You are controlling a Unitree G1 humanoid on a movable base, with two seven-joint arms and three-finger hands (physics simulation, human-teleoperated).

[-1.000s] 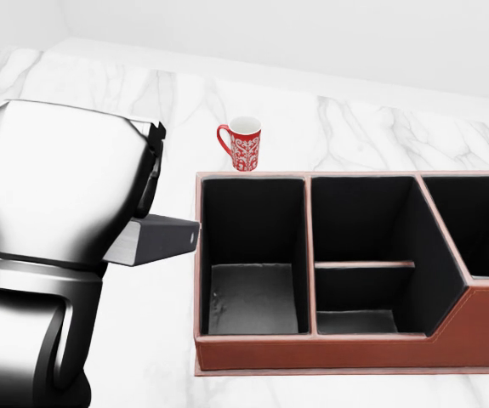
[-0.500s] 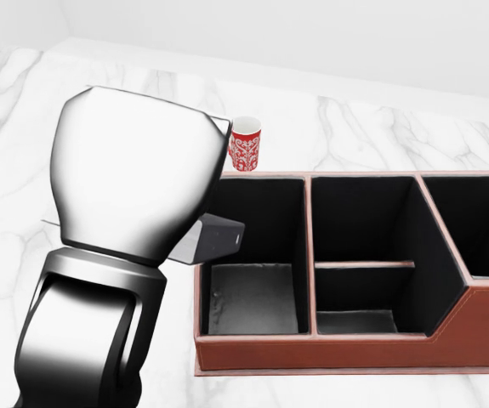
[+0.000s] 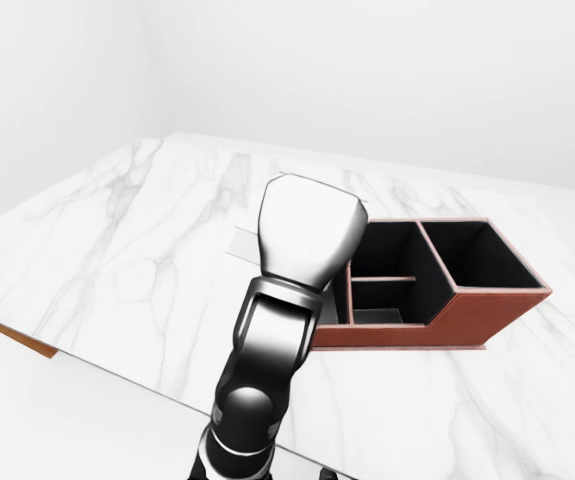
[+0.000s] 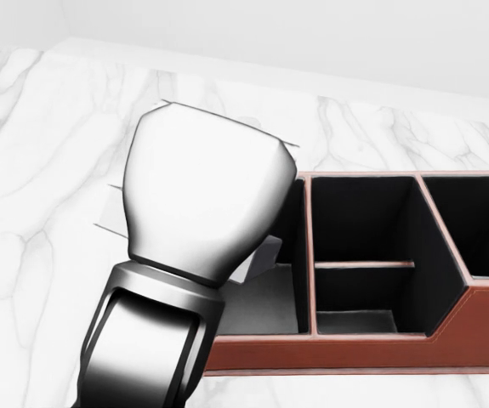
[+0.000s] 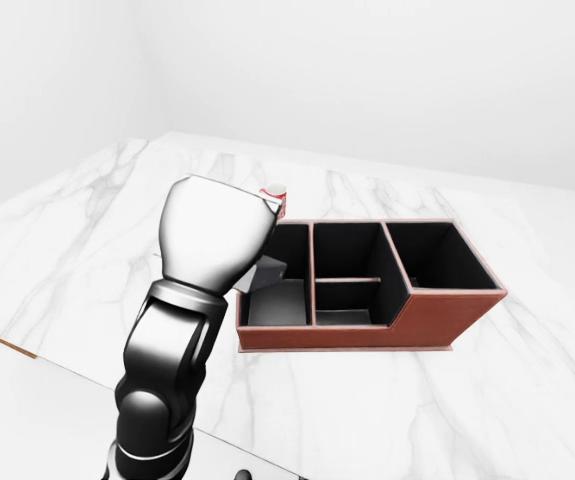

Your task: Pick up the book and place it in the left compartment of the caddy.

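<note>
left hand [image 4: 201, 204], book [image 4: 261, 255], caddy [image 4: 448, 331]

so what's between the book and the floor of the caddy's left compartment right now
Nothing: in the right-eye view the book hangs over the caddy's bare compartment floor.

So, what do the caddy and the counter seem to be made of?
The caddy looks like reddish-brown leather or imitation leather with a matte finish: it has paler piped edges and a flat black lining inside. The counter looks like polished white marble, judging by the grey veins across it. As these are rendered pictures, both are only appearances.
</note>
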